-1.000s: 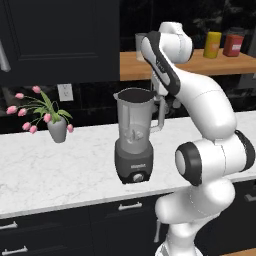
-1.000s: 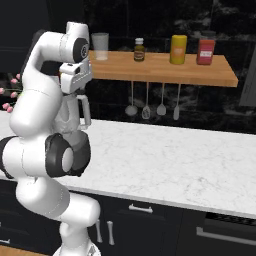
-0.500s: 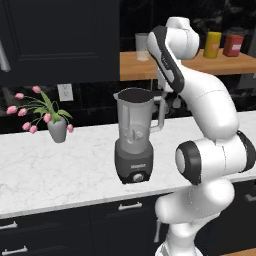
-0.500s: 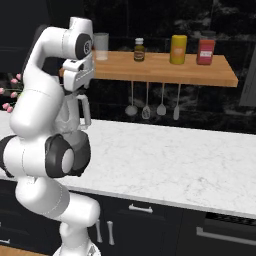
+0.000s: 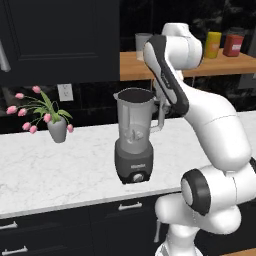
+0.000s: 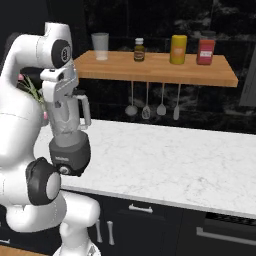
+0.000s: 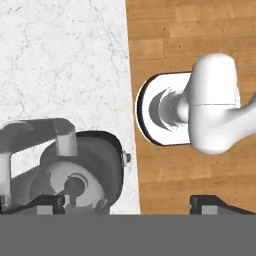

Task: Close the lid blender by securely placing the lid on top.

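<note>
Grey blender (image 5: 134, 142) stands on the counter just beside your gripper (image 7: 127, 200), jaws wide and empty, lid off, so descending could knock the jar.

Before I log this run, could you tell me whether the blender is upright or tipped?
Upright: the blender stands on its base on the counter.

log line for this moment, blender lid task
gripper: open, beside blender | lid: not on jar mouth | held: nothing
</note>
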